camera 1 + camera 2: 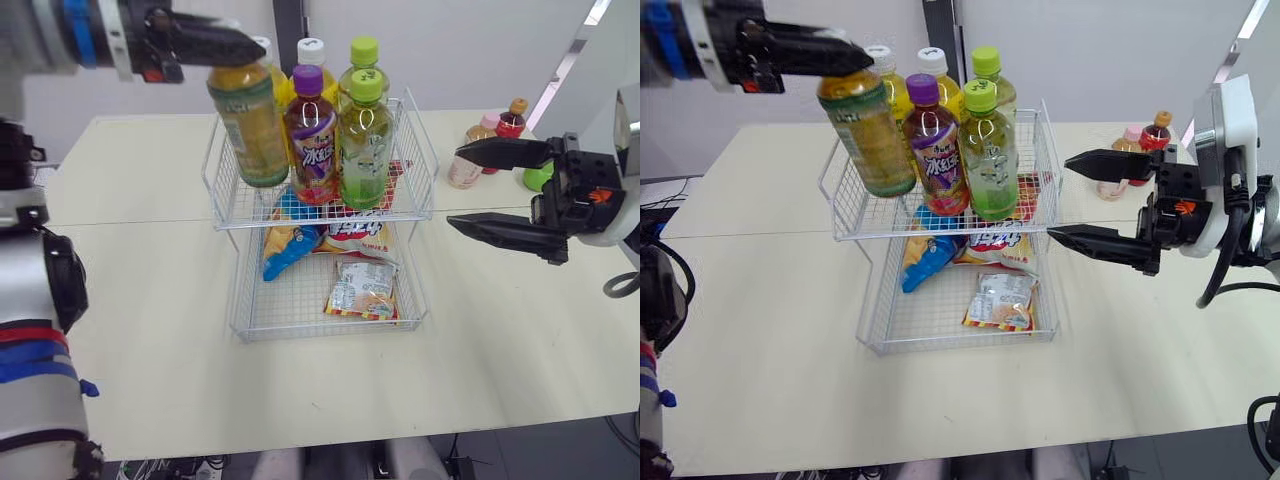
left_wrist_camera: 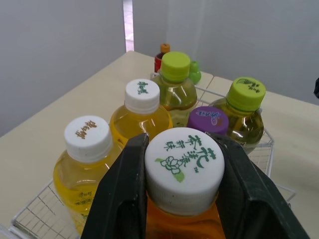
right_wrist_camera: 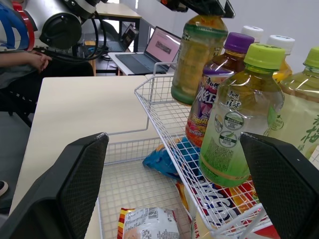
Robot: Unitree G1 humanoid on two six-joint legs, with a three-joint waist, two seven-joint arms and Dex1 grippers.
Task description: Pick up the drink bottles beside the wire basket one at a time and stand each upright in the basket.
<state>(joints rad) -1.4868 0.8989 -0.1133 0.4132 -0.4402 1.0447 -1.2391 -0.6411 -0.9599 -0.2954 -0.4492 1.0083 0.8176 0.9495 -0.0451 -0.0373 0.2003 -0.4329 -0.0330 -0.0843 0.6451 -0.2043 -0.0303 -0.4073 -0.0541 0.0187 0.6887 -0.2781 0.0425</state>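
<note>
Amber tea bottle (image 1: 248,125) hangs by its cap, clamped in my left gripper (image 2: 183,167), at the wire basket's (image 1: 421,160) front-left corner. I should lower it plumb, clear of the purple-capped bottle (image 1: 310,140), then release. My right gripper (image 1: 457,188) hovers wide open beside the basket.

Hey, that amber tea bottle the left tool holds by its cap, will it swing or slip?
Likely heavy: the amber tea bottle looks nearly full. Gripped only at its white cap by the left tool, and tilted, it may swing. With so small a hold, it could slip.
</note>
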